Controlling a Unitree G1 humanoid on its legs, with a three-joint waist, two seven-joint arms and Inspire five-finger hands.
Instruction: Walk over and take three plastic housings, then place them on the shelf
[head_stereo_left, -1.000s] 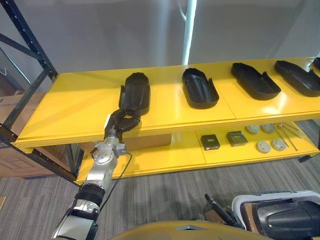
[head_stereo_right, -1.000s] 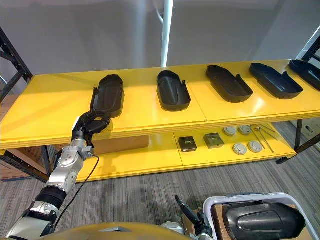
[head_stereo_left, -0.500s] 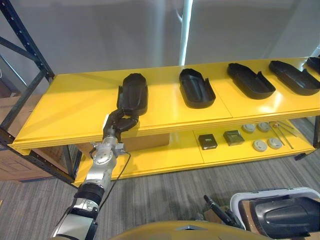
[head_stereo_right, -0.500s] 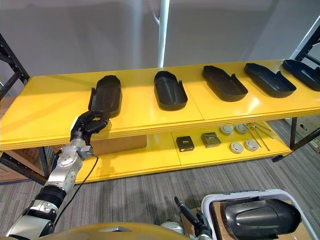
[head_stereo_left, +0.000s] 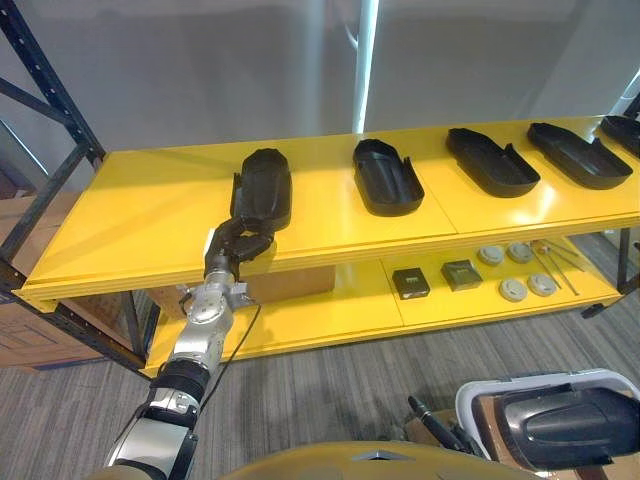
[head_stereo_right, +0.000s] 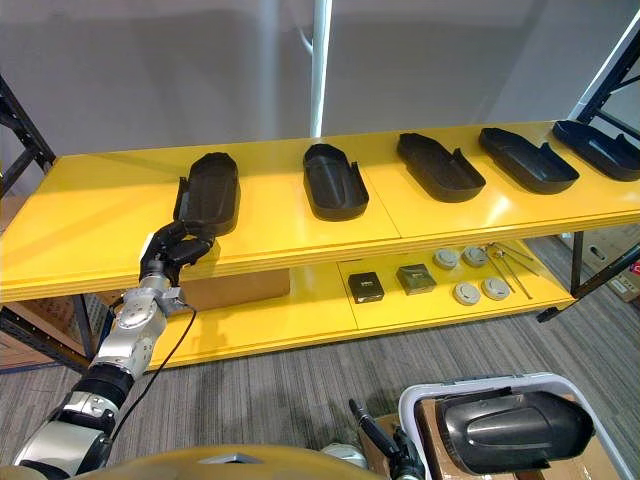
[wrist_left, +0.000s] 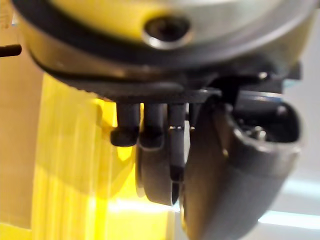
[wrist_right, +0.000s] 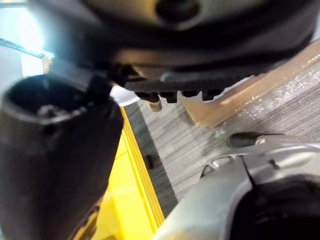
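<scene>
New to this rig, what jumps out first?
A row of black housings lies along the bright yellow shelf. The left robot hand curls on the near end of the leftmost housing at the shelf's front edge. Another housing sits in a white bin, lower right.

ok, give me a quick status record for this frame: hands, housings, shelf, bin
left hand: curled on the near end of the leftmost housing
right hand: low, above the carpet; grip unclear
top shelf: five housings in a row; the leftmost lies hollow side down at the front edge
white-rimmed bin: lower right, holds a spare housing
lower shelf: small parts
</scene>
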